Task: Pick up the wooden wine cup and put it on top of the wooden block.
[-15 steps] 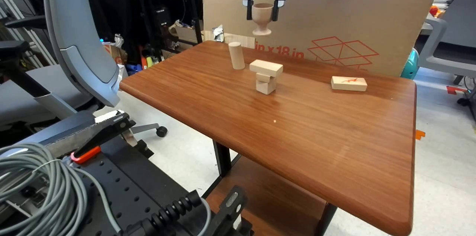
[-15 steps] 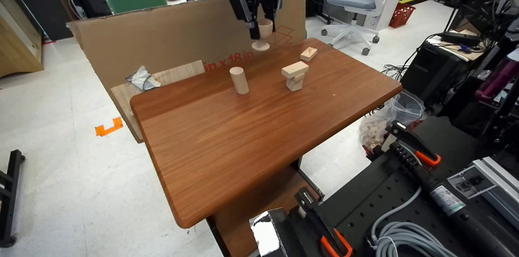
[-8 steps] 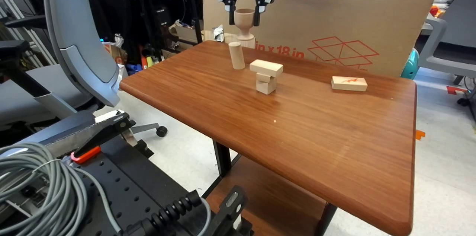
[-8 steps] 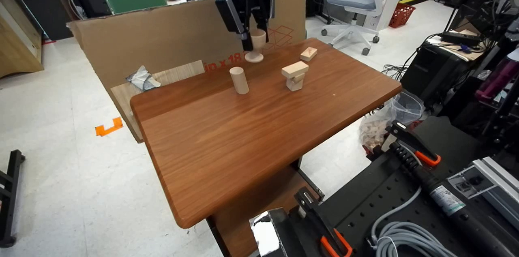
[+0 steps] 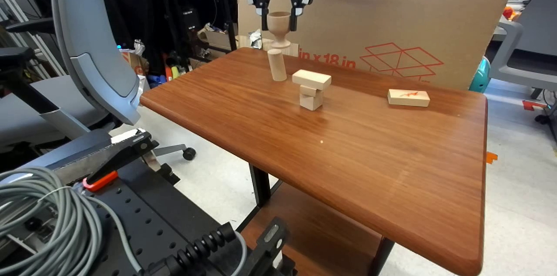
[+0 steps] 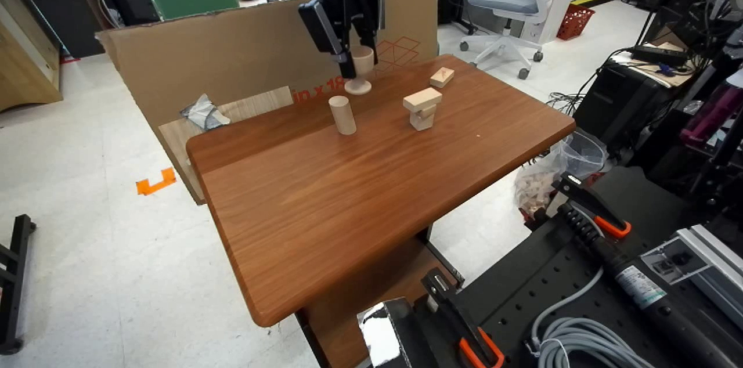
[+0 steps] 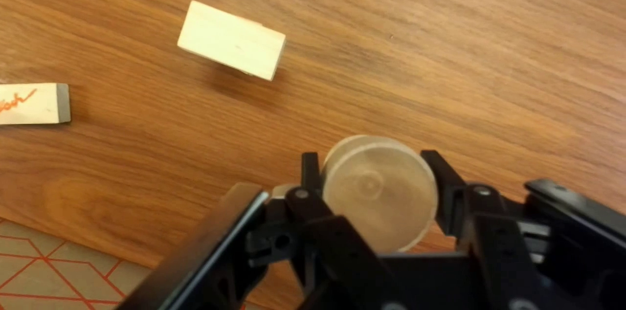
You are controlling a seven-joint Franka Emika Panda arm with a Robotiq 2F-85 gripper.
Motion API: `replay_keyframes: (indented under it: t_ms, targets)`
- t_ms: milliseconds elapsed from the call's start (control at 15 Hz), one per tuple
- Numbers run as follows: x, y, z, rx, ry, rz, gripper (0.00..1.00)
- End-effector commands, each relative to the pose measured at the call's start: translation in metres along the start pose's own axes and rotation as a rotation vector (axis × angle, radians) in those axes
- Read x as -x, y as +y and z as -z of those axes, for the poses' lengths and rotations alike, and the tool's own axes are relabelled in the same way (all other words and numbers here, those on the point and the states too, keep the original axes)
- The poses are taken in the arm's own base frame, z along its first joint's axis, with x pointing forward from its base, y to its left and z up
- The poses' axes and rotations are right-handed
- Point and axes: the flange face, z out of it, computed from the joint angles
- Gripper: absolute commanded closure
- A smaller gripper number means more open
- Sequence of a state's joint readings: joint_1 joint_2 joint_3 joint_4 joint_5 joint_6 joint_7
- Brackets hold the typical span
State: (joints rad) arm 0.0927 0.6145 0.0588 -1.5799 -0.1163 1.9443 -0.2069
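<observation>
Open room is available over the near part of the table [image 5: 374, 158] in both exterior views. Its far edge is blocked by the cardboard [image 5: 343, 15]. Gaps are left between the block [image 5: 277, 65], the stack [image 5: 310, 101] and the slab [image 5: 408, 98]; the stack is overhung by its top piece [image 5: 311, 79]. In an exterior view, the block is narrowly cleared by the cup [image 6: 363, 60].

Wide-bowled wooden wine cup [image 5: 279, 24], held upright aloft, pale cylindrical wooden block [image 5: 277, 66] standing lower, nearby
</observation>
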Motion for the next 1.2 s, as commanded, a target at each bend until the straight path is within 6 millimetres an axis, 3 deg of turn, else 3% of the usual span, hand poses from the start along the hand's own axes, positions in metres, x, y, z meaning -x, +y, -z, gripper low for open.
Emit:
replay_keyframes:
  t_ms: [0,667,1133]
  targets:
    - [-0.008,-0.007,0.000,0.030,0.004,-0.004,0.72]
    - [-0.028,-0.017,0.001,0.061,0.018,-0.021,0.72]
    - [-0.035,-0.025,-0.010,0.059,0.003,-0.021,0.72]
